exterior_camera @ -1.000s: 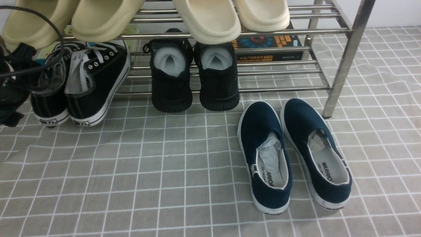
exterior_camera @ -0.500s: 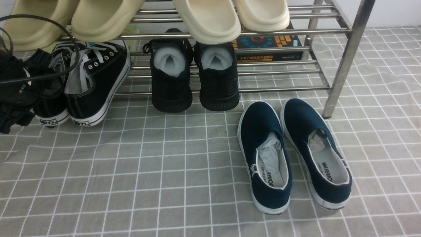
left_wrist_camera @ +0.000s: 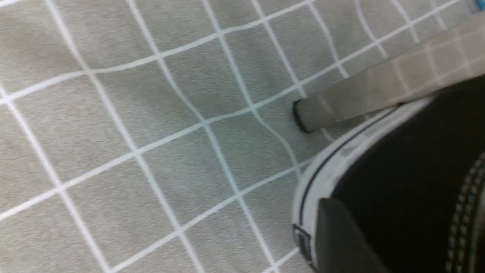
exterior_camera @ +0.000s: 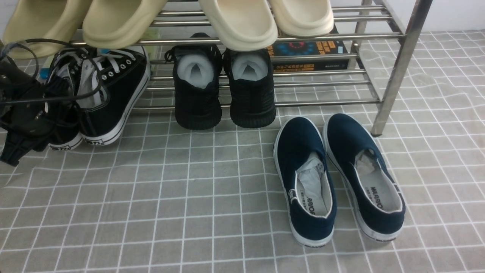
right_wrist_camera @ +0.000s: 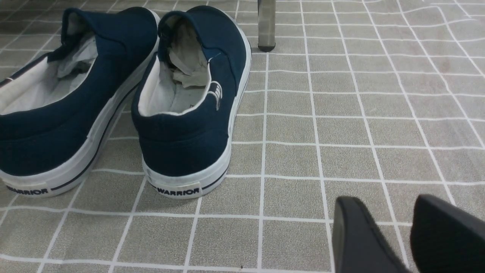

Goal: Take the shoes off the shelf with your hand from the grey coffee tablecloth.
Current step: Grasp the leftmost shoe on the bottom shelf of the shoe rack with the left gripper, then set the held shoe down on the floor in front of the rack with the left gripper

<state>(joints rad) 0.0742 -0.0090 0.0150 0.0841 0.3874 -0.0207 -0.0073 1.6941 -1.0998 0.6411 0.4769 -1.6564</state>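
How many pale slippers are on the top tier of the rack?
4: two yellowish slippers at the left, two cream slippers toward the middle. The frame's edge may hide more.

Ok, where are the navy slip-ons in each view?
Front: slip-ons lower right, on the cloth, just in front of the shelf leg.
Left wrist: not in it.
Right wrist: slip-ons heels toward the camera, shelf leg behind them.
Shared landmark: that shelf leg.

Black-and-white shoes (exterior_camera: 113, 98) — grey coffee tablecloth (exterior_camera: 182, 197) with thin white grid — navy slip-ons (exterior_camera: 303, 148)
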